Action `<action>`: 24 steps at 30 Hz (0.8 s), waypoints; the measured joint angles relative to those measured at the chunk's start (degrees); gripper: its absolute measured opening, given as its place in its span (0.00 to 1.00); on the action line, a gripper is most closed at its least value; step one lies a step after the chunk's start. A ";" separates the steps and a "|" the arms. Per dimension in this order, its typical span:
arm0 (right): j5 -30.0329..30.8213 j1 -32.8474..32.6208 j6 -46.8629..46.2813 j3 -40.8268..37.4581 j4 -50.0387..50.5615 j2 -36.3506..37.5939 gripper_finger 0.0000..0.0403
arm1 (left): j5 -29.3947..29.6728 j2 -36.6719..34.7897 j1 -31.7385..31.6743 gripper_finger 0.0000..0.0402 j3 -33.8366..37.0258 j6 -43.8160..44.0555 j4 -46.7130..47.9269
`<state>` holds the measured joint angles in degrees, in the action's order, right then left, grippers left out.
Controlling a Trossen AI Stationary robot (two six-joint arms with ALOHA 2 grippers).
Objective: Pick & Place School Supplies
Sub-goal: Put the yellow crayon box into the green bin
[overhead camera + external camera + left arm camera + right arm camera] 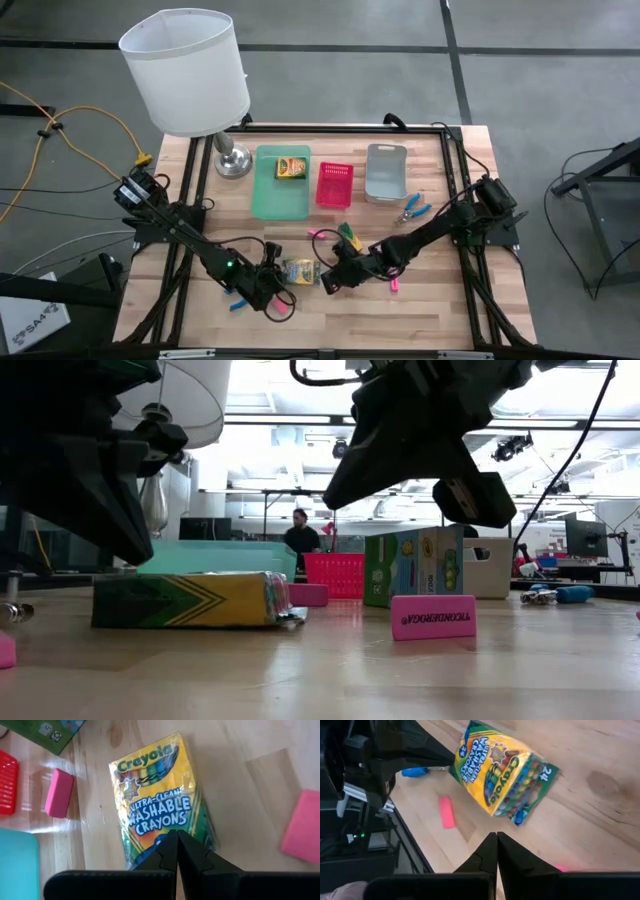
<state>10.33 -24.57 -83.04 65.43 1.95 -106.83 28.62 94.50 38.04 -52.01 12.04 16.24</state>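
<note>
High view shows us the wooden tabletop (420,300); the flat yellow-and-green plastic-wrapped crayon pack (299,271) lies between our clenched, empty left gripper (270,287) and right gripper (335,272). We judge it light, slick; grip its long edges.

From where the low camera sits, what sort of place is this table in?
Probably a robotics lab or open workshop. Behind the wooden table runs a large room with ceiling strip lights, a person at a far workstation and a monitor. From above, the floor is bare concrete with loose cables.
</note>
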 joint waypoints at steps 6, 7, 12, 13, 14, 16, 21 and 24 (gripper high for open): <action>-1.75 0.00 -0.70 0.00 0.81 0.00 0.00 | 0.26 -0.07 0.16 0.00 0.17 1.32 0.23; -2.07 -0.01 -0.44 0.00 0.80 0.00 0.00 | 0.26 -0.07 0.32 0.00 0.17 1.31 0.21; -4.16 -0.19 4.47 0.00 -2.23 0.00 0.00 | 0.26 -0.07 0.55 0.00 0.17 1.37 0.78; -5.02 -0.22 5.36 0.00 -3.29 0.00 0.00 | 0.27 -0.07 0.65 0.00 0.17 1.37 0.76; -5.66 -0.23 6.17 0.00 -4.57 0.00 0.00 | 0.31 -0.07 0.73 0.00 0.17 1.37 0.75; -6.69 -0.25 6.60 0.00 -7.30 0.00 0.00 | 0.28 -0.09 0.87 0.00 0.17 1.42 0.75; -6.44 -0.15 6.64 0.00 -10.43 0.00 0.00 | 0.29 -0.11 1.13 0.00 0.17 1.71 0.75; -4.34 -0.14 9.55 0.00 -10.40 0.00 0.00 | 0.31 -0.13 1.14 0.00 0.17 1.73 0.75</action>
<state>5.99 -24.71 -73.49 65.43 -8.45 -106.83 28.93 94.37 39.18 -51.83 13.78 16.99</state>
